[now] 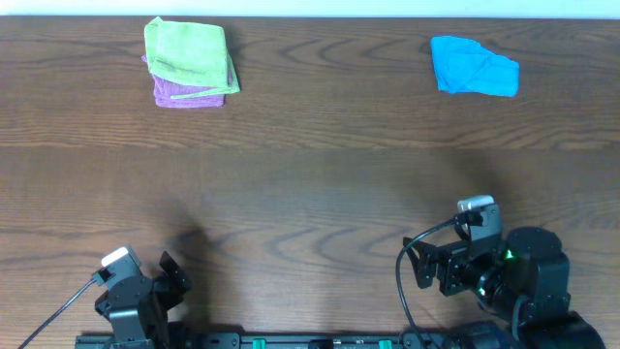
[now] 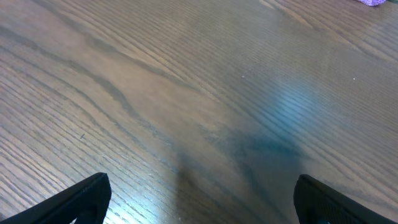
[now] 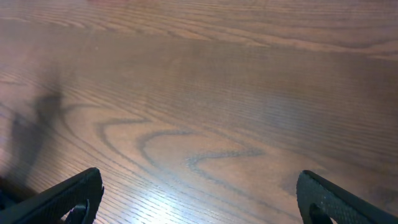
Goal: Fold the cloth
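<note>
A crumpled blue cloth (image 1: pixel 474 67) lies at the far right of the table in the overhead view. A folded green cloth (image 1: pixel 187 53) lies on a folded purple cloth (image 1: pixel 187 95) at the far left. A purple corner (image 2: pixel 375 2) shows at the top right of the left wrist view. My left gripper (image 1: pixel 170 276) (image 2: pixel 200 202) is open and empty near the front left edge. My right gripper (image 1: pixel 422 264) (image 3: pixel 199 199) is open and empty near the front right edge. Both are far from the cloths.
The brown wooden table (image 1: pixel 320 184) spans the whole view. Both arm bases and a black rail (image 1: pixel 310 341) sit along the front edge. A black cable (image 1: pixel 401 286) loops beside the right arm.
</note>
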